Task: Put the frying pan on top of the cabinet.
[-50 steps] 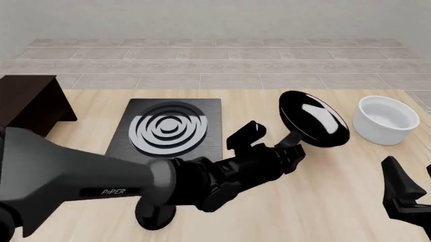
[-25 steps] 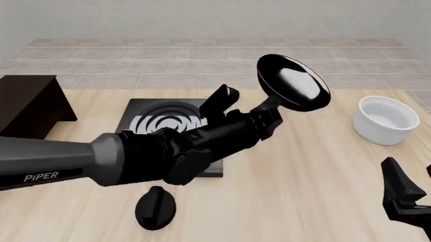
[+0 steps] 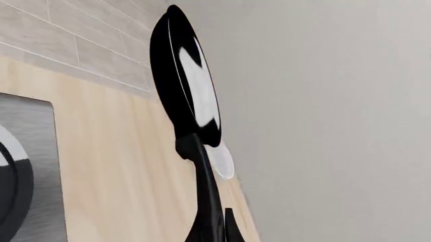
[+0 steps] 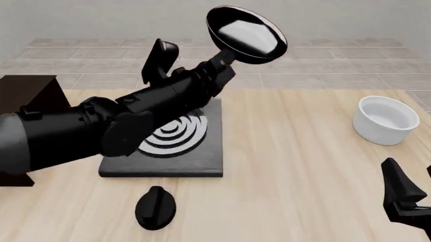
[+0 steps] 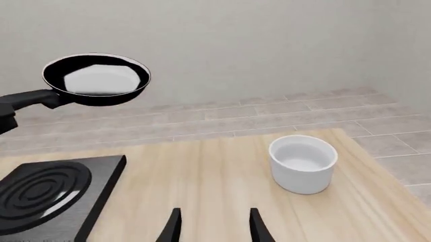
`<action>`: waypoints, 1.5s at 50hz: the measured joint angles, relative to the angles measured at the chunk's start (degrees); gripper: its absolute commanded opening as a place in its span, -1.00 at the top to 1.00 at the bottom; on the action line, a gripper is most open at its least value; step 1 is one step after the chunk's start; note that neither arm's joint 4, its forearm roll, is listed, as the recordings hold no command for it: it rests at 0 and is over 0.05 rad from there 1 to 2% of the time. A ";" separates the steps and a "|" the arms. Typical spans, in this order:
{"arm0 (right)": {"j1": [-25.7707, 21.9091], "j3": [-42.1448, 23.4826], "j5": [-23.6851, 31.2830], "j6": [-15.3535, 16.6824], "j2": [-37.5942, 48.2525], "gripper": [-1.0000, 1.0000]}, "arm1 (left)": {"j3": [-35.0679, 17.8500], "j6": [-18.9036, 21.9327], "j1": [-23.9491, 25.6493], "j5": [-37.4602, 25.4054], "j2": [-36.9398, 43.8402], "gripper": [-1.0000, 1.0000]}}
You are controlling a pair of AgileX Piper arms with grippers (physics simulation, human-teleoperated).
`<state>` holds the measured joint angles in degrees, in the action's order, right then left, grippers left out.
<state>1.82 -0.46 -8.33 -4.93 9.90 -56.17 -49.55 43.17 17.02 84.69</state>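
The frying pan (image 4: 246, 34) is in the air, high above the back edge of the stove plate, its glossy bowl tilted toward the camera. My left gripper (image 4: 221, 64) is shut on its long handle (image 3: 205, 196). The right wrist view shows the frying pan (image 5: 96, 79) level with the wall, well above the table. The cabinet (image 4: 30, 98), dark brown and boxy, stands at the table's far left, partly hidden behind my left arm. My right gripper (image 5: 214, 227) hangs open low at the front right (image 4: 402, 196), holding nothing.
A flat black stove plate (image 4: 195, 151) with silver rings lies left of centre. A small black knob-like lump (image 4: 155, 207) sits near the front edge. A white bowl (image 4: 387, 120) stands at the right, also in the right wrist view (image 5: 303, 162).
My left arm has swung the frying pan up and to the left, from beside the stove plate to high above its back edge. The right arm has not moved.
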 measured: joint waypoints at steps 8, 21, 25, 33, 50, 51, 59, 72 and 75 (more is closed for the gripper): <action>-0.14 0.17 0.98 0.17 -1.12 -1.00 | 1.88 0.11 -2.64 -0.79 -4.42 1.00; -0.32 0.35 2.36 0.35 -2.67 -1.00 | 4.23 0.42 -8.02 -2.12 -11.37 1.00; -0.34 0.37 2.68 0.42 -3.00 -1.00 | 5.11 0.72 -10.19 -2.62 -13.69 1.00; -0.35 0.40 3.23 0.62 -3.56 -1.00 | 7.37 1.09 -14.68 -3.62 -18.65 1.00; -0.43 0.42 3.69 0.89 -3.99 -1.00 | 13.48 0.95 -24.99 -4.28 -29.12 1.00; -0.43 0.42 3.70 0.90 -4.00 -1.00 | 14.00 0.96 -25.63 -4.13 -29.81 1.00; -0.46 0.42 3.78 0.98 -4.09 -1.00 | 16.95 1.02 -30.46 -4.21 -34.96 1.00; -0.52 0.43 3.79 1.08 -4.08 -1.00 | 21.32 0.52 -37.79 -4.38 -42.57 1.00; -0.53 0.43 3.77 1.10 -4.05 -1.00 | 22.24 0.25 -39.13 -4.38 -44.00 1.00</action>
<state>1.29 -0.03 -4.56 -3.83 5.85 -33.93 -49.29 4.05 12.64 40.69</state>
